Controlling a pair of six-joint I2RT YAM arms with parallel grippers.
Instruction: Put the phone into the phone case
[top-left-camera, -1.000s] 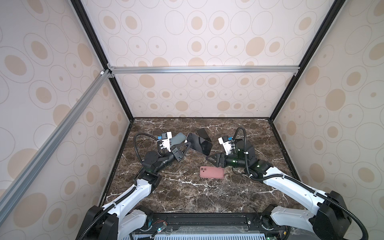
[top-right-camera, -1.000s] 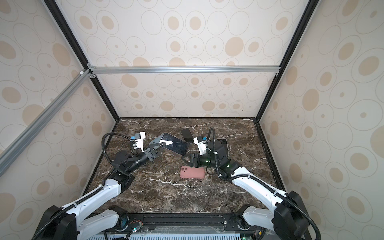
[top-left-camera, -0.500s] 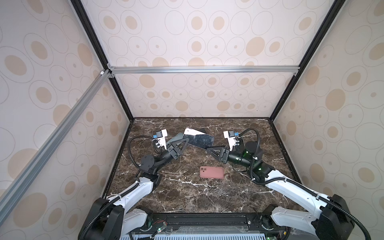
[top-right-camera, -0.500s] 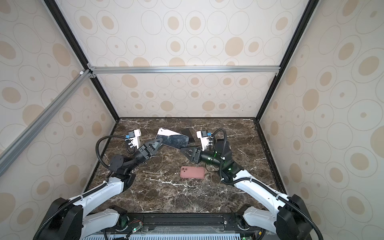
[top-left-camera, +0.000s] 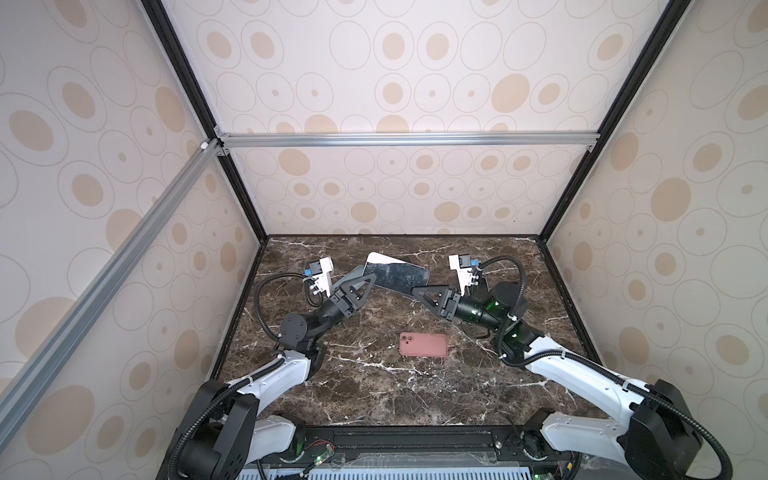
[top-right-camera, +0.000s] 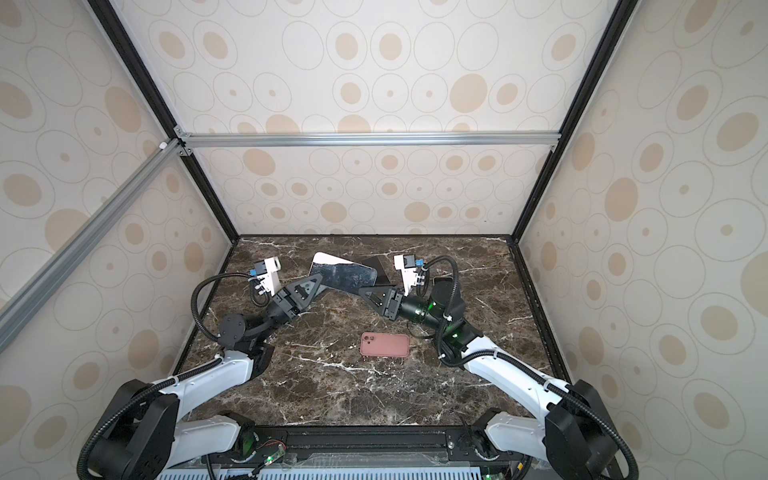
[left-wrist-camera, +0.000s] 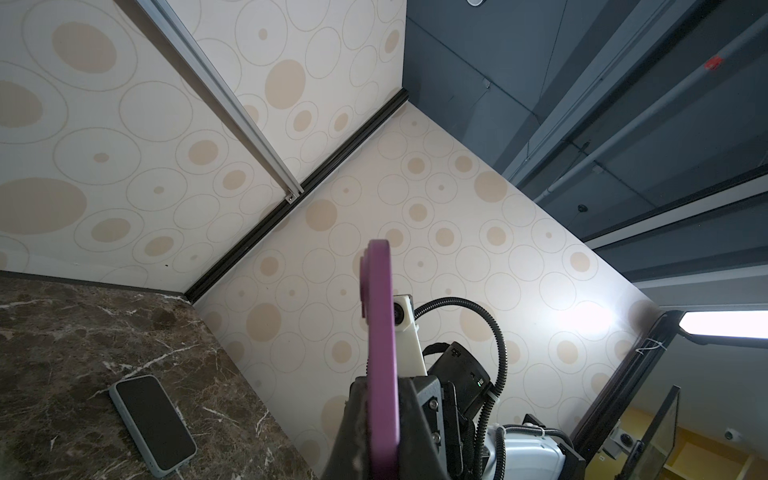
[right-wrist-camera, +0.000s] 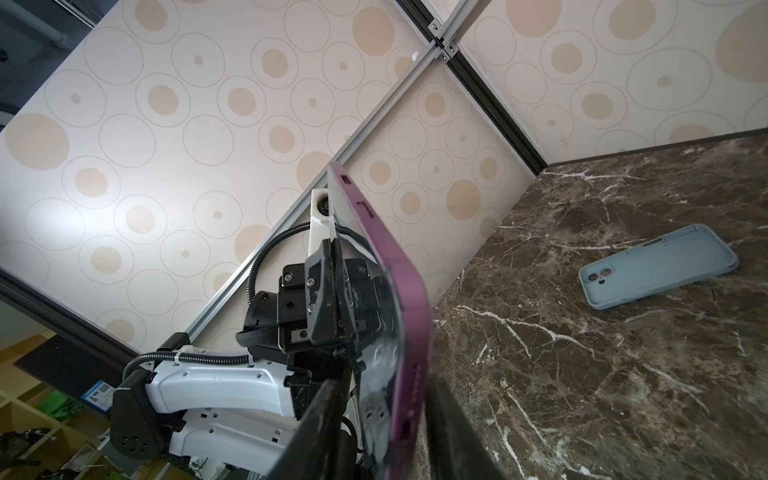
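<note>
Aloft, phone: tilted above the far half of the bench.
Left fingers: clenched on one end.
Right fingers: flanking the opposite end; cannot tell whether they squeeze it.
Case: flat, mid-bench, clear room around all edges.

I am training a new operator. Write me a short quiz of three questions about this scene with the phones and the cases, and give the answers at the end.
1. True or false: the pink case lies on the table, and no fingers touch it.
2. What do the left fingers grip? A) the purple phone B) the pink case C) nothing
3. In the right wrist view, which side of the blue case faces up?
Key: 1 true; 2 A; 3 the open inside, with the rim around it.
</note>
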